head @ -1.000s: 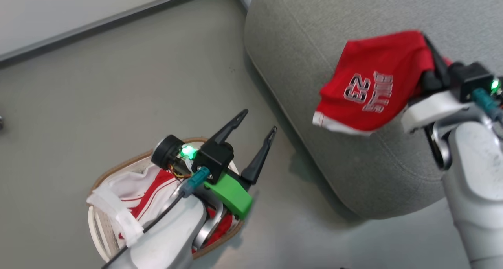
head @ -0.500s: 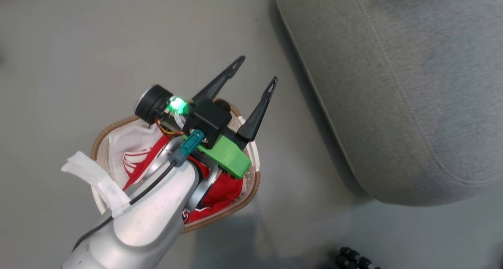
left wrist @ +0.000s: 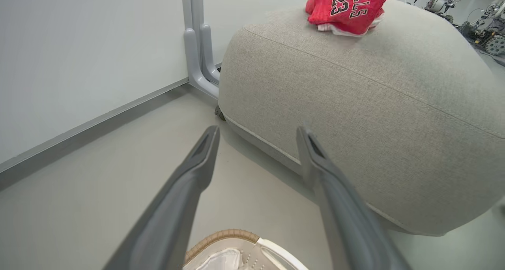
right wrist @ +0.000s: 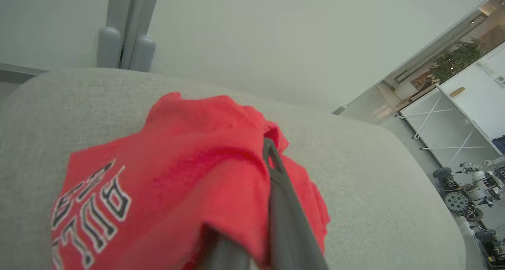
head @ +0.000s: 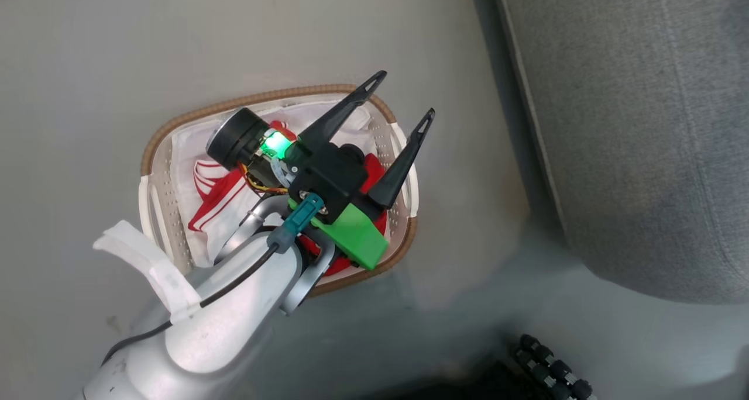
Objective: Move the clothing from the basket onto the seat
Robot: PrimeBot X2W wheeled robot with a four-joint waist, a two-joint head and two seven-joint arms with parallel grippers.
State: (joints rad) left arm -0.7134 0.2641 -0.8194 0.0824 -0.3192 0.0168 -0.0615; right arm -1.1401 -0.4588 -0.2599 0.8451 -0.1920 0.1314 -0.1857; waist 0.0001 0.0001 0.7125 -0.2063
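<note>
As the right end effector [right wrist: 269, 153] clamps a red jersey [right wrist: 177, 163] atop the seat [right wrist: 375, 175], the left end effector [head: 405, 95] hangs wide over the basket [head: 175, 131]. The jersey is best let go well clear of the rounded edge.

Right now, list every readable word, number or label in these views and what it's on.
"23": on the red jersey atop the seat, left wrist view.
"BULLS": same jersey, beside the number; cut off by the frame edge in the right wrist view.
Nothing else readable; no lettering seen on the basket.
</note>
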